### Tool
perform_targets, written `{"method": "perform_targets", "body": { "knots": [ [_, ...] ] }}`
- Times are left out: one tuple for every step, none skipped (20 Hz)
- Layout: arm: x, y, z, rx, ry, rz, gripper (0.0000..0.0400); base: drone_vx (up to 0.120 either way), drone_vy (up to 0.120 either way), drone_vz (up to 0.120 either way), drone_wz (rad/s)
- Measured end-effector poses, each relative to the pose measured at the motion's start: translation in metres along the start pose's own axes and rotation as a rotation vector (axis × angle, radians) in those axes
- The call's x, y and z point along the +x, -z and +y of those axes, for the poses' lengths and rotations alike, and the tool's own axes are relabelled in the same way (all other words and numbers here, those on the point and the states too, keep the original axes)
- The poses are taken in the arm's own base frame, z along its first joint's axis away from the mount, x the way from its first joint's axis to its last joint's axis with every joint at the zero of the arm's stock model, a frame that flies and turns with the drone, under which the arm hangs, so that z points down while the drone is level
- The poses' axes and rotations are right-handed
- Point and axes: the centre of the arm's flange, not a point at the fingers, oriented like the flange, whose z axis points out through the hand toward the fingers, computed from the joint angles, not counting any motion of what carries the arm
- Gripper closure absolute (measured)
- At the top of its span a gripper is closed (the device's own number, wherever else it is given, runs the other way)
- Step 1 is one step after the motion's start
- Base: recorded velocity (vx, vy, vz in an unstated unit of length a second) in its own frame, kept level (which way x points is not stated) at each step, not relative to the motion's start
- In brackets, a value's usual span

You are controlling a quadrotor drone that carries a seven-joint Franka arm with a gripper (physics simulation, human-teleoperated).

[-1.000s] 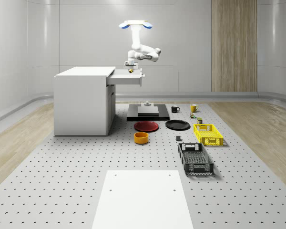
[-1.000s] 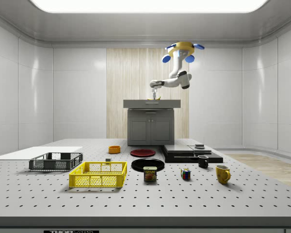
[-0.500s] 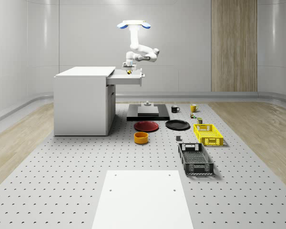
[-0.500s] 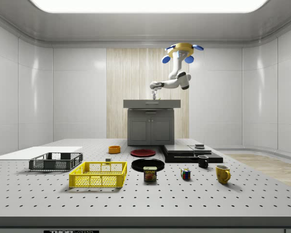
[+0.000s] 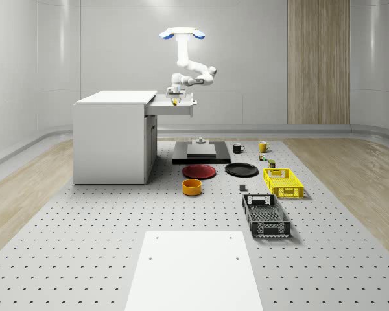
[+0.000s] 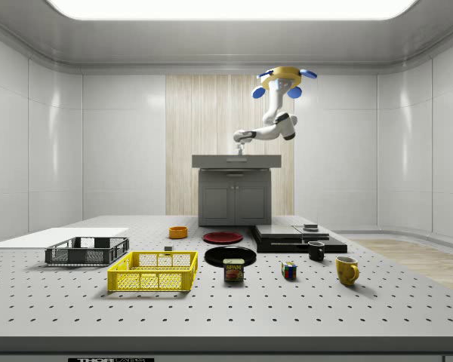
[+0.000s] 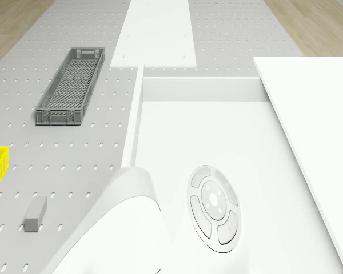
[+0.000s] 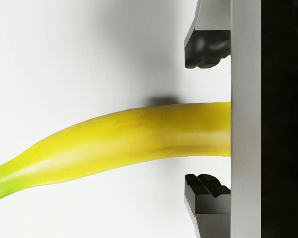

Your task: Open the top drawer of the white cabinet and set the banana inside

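The banana [image 8: 119,141] lies on the white floor of the open top drawer [image 7: 217,131], its long axis running crosswise to the gap between the two fingertips [image 8: 206,49]. Its green stem end points away from the dark bar beside the fingers, and the yellow body tapers toward that stem. The jaws stand released: one finger sits on each side of the fruit, both apart from the peel, with white drawer floor visible between finger and banana.

The gripper [image 5: 174,96] hangs just above the drawer [image 5: 172,108], which is pulled out from the white cabinet [image 5: 113,139] toward the whole-scene view's right. The arm [image 5: 193,71] drops from the drone, bends at the elbow, and reaches sideways toward the cabinet with the wrist turned down.

The drone [image 5: 183,34] hovers above the drawer's outer end, well clear of the cabinet top. In the side view the gripper [image 6: 240,148] sits just over the cabinet's top edge.
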Motion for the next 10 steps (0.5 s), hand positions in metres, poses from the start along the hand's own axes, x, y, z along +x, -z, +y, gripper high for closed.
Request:
{"method": "perform_targets", "body": {
  "knots": [
    [0.000, 0.002, 0.000, 0.001, 0.006, 0.000, 0.0049, 0.000, 0.000, 0.000, 0.000],
    [0.000, 0.004, 0.000, 0.001, 0.011, -0.001, 0.0038, 0.000, 0.000, 0.000, 0.000],
    [0.000, 0.007, 0.000, 0.001, 0.015, -0.001, 0.0030, 0.000, 0.000, 0.000, 0.000],
    [0.000, 0.009, 0.000, 0.002, 0.019, -0.001, 0.0023, 0.000, 0.000, 0.000, 0.000],
    [0.000, 0.012, 0.000, 0.002, 0.021, -0.001, 0.0018, 0.000, 0.000, 0.000, 0.000],
    [0.000, 0.013, 0.000, 0.002, 0.024, -0.001, 0.0014, 0.000, 0.000, 0.000, 0.000],
    [0.000, 0.015, 0.000, 0.002, 0.026, -0.001, 0.0011, 0.000, 0.000, 0.000, 0.000],
    [0.000, 0.016, 0.000, 0.003, 0.028, -0.001, 0.0008, 0.000, 0.000, 0.000, 0.000],
    [0.000, 0.017, 0.000, 0.003, 0.029, -0.001, 0.0007, 0.000, 0.000, 0.000, 0.000],
    [0.000, 0.017, 0.000, 0.003, 0.029, -0.001, 0.0006, 0.000, 0.000, 0.000, 0.000]
  ]
}}
